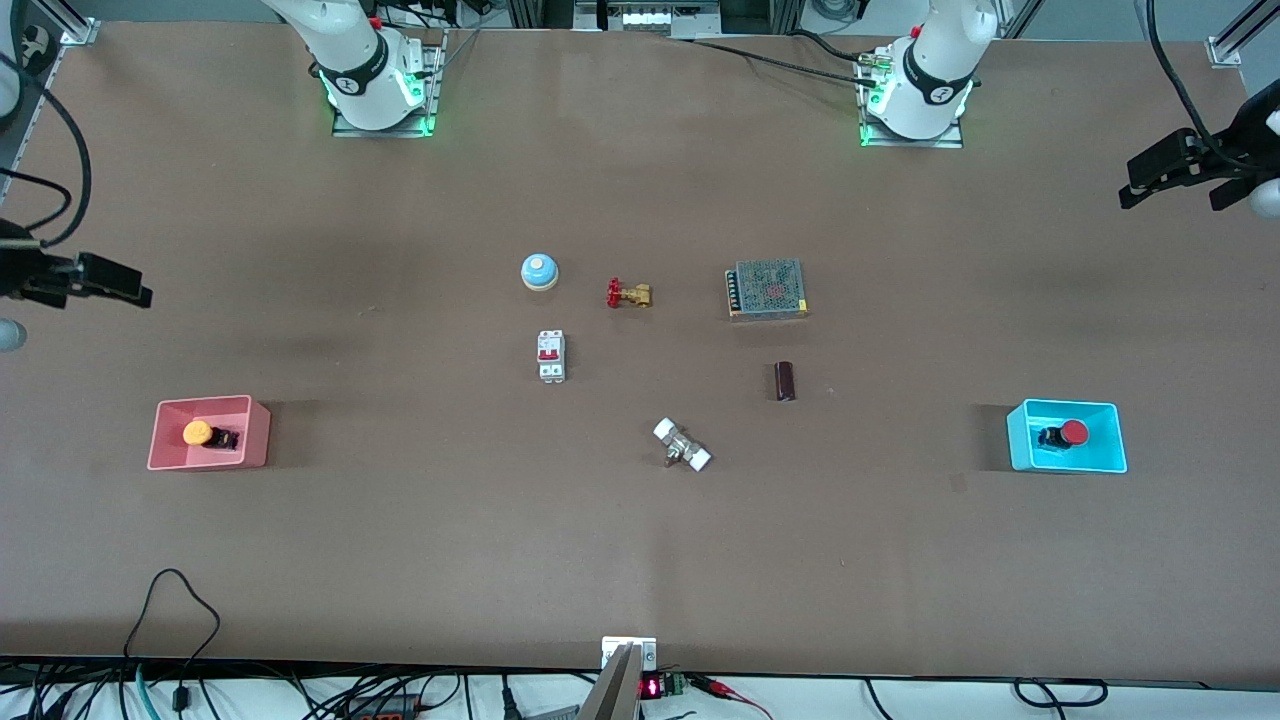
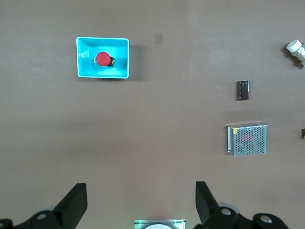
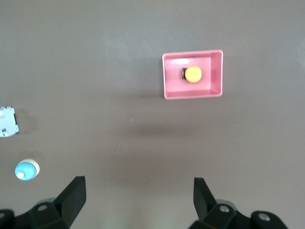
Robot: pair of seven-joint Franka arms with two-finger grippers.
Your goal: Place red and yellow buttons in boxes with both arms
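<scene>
Hovering high over table ends, left hand (image 2: 140, 202) and right hand (image 3: 138, 200), fingers spread

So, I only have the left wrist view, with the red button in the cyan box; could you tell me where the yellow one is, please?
Observer: The yellow button lies in the pink box, toward the right arm's end of the table.
Operator: Thank you. And what is the other arm doing?
Observer: The right gripper hangs over that end of the table, fingers open and holding nothing.
Operator: Where does my own arm sit overall?
Observer: The left gripper is up over the left arm's end of the table; it waits while the right arm moves.
</scene>
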